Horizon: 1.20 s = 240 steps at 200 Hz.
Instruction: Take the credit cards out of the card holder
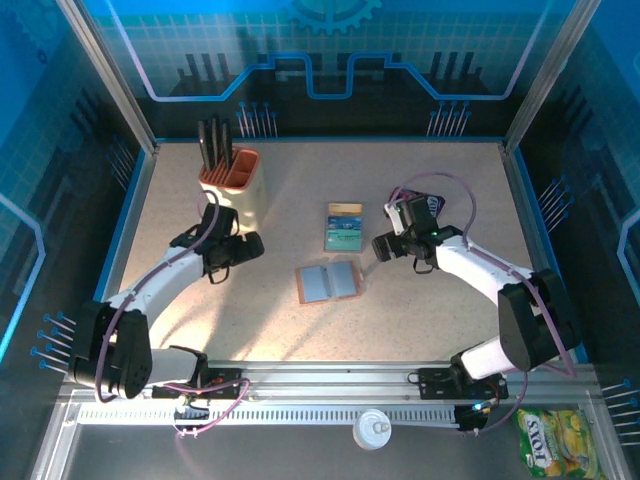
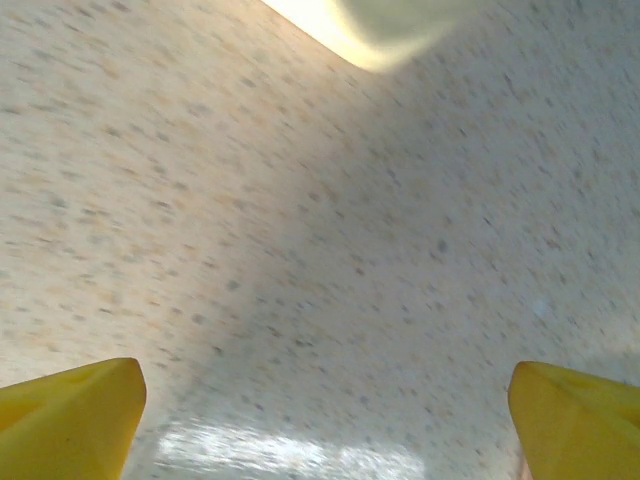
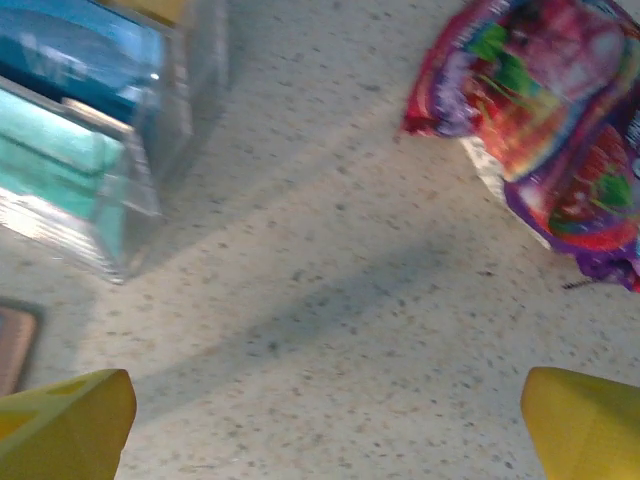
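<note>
Brown wallet [image 1: 328, 283] lying open on speckled table [image 1: 420, 330], teal cards [image 1: 344, 230] in clear case [image 3: 150, 190] just behind wallet, left gripper [image 1: 256, 246] left of wallet, jaws apart, empty, right gripper [image 1: 380, 247] right of wallet, jaws apart, empty

— Where is the card holder [image 1: 328, 282]?
— Near the middle of the table [image 1: 250, 330], lying flat and opened out with its inside up. It shows two grey-blue pocket panels inside a brown leather border, and it sits slightly askew.
— And the credit cards [image 1: 344, 228]?
— Just beyond it, not touching it. They overlap in a small stack, a yellow-tan one at the far end and blue and teal ones nearer. In the right wrist view, the cards [image 3: 60, 150] lie inside a clear plastic case [image 3: 190, 90].
</note>
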Available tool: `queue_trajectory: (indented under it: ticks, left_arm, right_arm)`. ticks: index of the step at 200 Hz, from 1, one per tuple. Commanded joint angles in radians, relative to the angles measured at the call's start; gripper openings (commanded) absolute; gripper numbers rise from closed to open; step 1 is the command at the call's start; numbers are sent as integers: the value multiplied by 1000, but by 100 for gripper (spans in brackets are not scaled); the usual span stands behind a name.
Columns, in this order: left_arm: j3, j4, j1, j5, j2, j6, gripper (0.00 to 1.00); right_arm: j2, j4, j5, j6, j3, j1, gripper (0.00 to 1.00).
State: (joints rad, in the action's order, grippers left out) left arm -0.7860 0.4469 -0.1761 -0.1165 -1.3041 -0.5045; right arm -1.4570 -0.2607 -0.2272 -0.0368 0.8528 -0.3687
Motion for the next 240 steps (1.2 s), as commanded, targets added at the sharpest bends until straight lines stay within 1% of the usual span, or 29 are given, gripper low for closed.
queue_trajectory:
  ticks: [1,15,26,47,59,72,86,107,118,133,158,166,174,181,192,204,220,228,237,240]
  left_arm:
    - [11,-10,47,-111,30,72,95]
    - [14,-30,62,-155,45,111,95]
    - [37,-83,67,-196,66,163,95]
    - [104,-219,84,-288,101,241,96]
    - [132,-286,114,-293,105,247,98]
    - [179,-419,125,-308,89,296,98]
    - [220,-550,135,-331,60,331,99]
    - [278,-763,166,-291,10,363,99]
    - [313,-896,176,-253,-17,381,99]
    - [365,-1088,189,-192,-62,407,99]
    - [397,-1217,211,-97,-96,397,99]
    - [402,-1237,212,-97,-115,394,99]
    - [420,-1300,213,-96,-137,397,99]
    - [428,-1295,213,-84,-132,399,99]
    - [435,-1313,213,-80,-131,399,99]
    - [430,-1309,213,-74,-136,405,99]
    - [428,-1320,206,-39,-150,426,99]
    - [442,-1380,200,-23,-187,439,99]
    - [470,-1544,195,-32,-267,454,99]
    - [476,-1553,193,-26,-272,459,99]
  right_arm:
    - [30,83,-83,-17,-24,39,100]
    - [45,119,-98,-5,-41,59,100]
    - [59,172,-112,11,-69,76,100]
    - [86,353,-124,31,-156,124,100]
    - [97,471,-124,35,-207,152,100]
    - [97,615,-117,39,-260,185,100]
    - [88,716,-115,33,-303,214,100]
    - [58,888,-84,32,-363,248,100]
    - [40,906,-78,12,-373,262,100]
    - [5,1004,-54,5,-413,275,100]
    - [-27,1160,-5,22,-487,275,100]
    - [-45,1211,1,23,-506,275,100]
    - [-72,1274,12,28,-529,276,100]
    - [-92,1348,16,38,-547,276,100]
    - [-70,1304,19,28,-544,279,100]
    - [-86,1297,24,36,-524,279,100]
    - [-83,1204,33,36,-482,279,100]
    - [-83,1176,35,36,-465,279,100]
    - [-84,1178,39,35,-468,280,100]
    - [-86,1186,40,38,-470,280,100]
